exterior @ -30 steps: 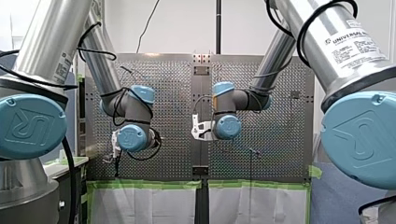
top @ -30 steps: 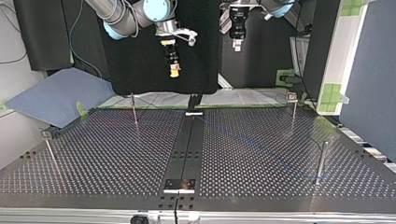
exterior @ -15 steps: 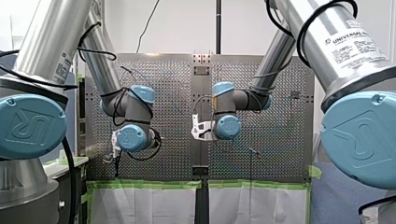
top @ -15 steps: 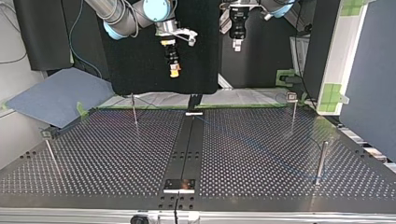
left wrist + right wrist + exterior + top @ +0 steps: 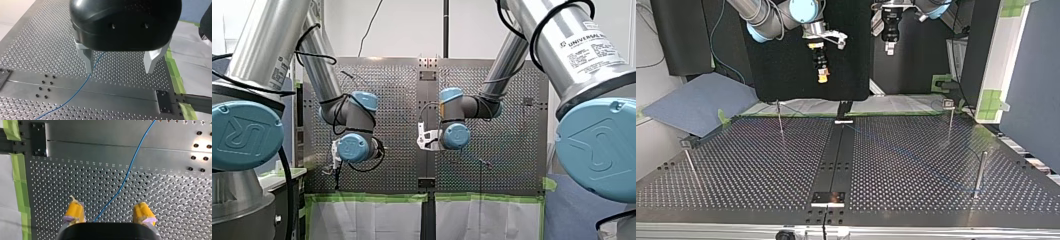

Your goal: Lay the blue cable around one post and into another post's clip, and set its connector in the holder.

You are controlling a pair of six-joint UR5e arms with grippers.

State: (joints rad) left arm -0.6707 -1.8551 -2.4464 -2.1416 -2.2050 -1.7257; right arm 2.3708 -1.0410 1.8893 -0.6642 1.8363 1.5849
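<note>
left claw hanging open over the table, nothing in it | cable just lying flat on the table, runs under both claws | right claw spread open too, also empty

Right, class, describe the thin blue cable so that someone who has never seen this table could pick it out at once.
Find the large perforated metal table, then the smooth metal strip across its middle. The thin blue cable lies flat across that strip and runs on beneath my right hand. Unlike the upright metal posts, it is a curving blue line.
</note>
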